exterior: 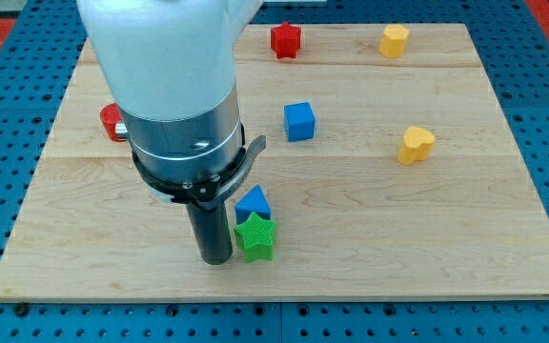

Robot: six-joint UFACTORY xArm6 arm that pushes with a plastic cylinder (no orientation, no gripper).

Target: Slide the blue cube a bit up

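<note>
The arm carries no fingers; it ends in a dark rod, so there is no open or closed state to report and nothing is held. The rod's tip point(216, 259) rests on the wooden worktop point(465, 248) in the lower centre-left of the frame.

The blue cube point(299, 121) sits in the upper centre of the frame, standing alone on bare wood. It is well apart from the tip, above it and to its right. Nothing touches the cube.

Just to the right of the tip lies a green star-shaped block point(255, 237), very close to the rod or touching it; contact cannot be confirmed. A second blue block point(253, 203), with a peaked, roughly triangular top, sits directly above the green star and abuts it, close beside the rod's shaft.

Other items on the worktop: a red star-like block point(285, 40) at the upper centre, a yellow block point(394, 40) at the upper right, a yellow heart-like block point(415, 145) at the right, and a red block point(111, 121) at the left, partly hidden behind the arm's body.

Assessment of progress: the push appears not yet begun. The tip is not in contact with the cube and is not positioned beneath it. What is left, by this reading, is the whole of the task: bring the tip round to a place just below the cube, clear of the green and blue pair, then push upward a short way. The red star-like block lies further up and slightly left, so a brief push should not reach it.
</note>
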